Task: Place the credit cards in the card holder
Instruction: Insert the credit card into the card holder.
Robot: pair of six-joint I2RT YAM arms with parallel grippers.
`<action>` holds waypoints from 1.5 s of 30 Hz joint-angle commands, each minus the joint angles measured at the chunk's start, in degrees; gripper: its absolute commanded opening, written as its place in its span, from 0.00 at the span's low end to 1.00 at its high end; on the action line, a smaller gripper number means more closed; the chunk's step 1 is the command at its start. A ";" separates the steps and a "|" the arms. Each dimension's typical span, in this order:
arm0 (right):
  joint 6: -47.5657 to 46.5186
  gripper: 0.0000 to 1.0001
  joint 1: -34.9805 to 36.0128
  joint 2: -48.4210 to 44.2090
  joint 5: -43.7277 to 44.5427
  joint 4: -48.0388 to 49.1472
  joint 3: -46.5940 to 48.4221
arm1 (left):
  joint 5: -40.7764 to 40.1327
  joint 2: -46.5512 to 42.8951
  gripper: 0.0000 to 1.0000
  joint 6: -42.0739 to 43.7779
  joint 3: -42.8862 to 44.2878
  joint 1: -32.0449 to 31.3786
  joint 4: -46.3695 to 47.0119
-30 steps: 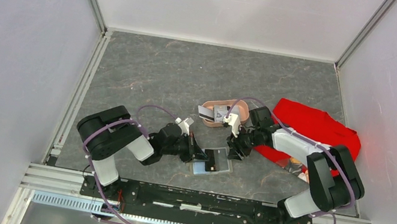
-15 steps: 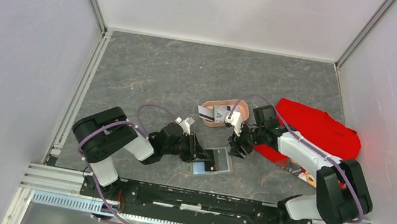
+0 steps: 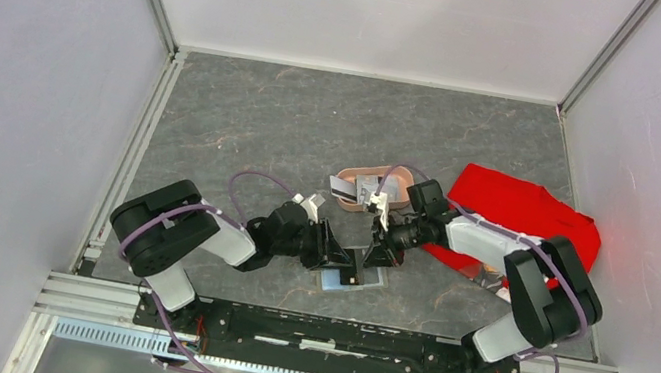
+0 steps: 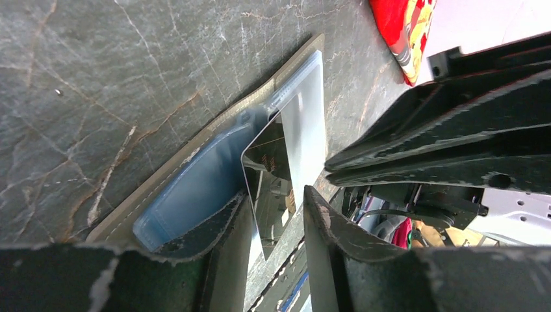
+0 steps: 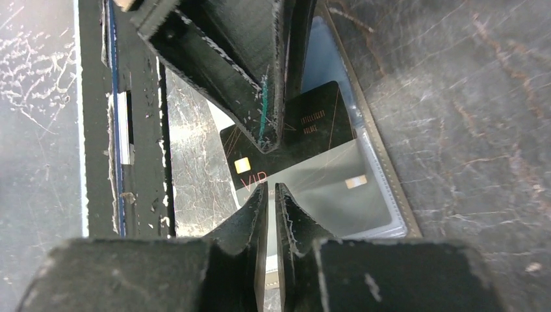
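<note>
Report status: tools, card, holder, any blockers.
Left tool open, straddling the credit card. Right tool shut, tips at card edge. Card partway into card holder pocket. Nothing in the way.

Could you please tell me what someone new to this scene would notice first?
Probably the left gripper and right gripper meeting tip to tip over the open card holder at the front centre of the table, a dark credit card partway into its clear pocket. Then the bright red cloth at the right, and the pink tray with more cards behind the grippers.
</note>
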 commanded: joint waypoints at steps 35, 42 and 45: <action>-7.52 0.20 1.02 1.01 -1.49 -7.14 4.61 | -2.95 -5.16 0.38 8.40 1.00 -0.20 -13.82; -12.55 0.16 0.87 -5.33 21.04 -8.47 3.99 | -2.32 -5.64 0.35 8.41 1.15 -0.20 -13.82; -12.76 0.12 0.24 -6.16 26.80 -7.71 3.04 | -1.79 -5.18 0.32 8.54 1.57 -0.20 -13.77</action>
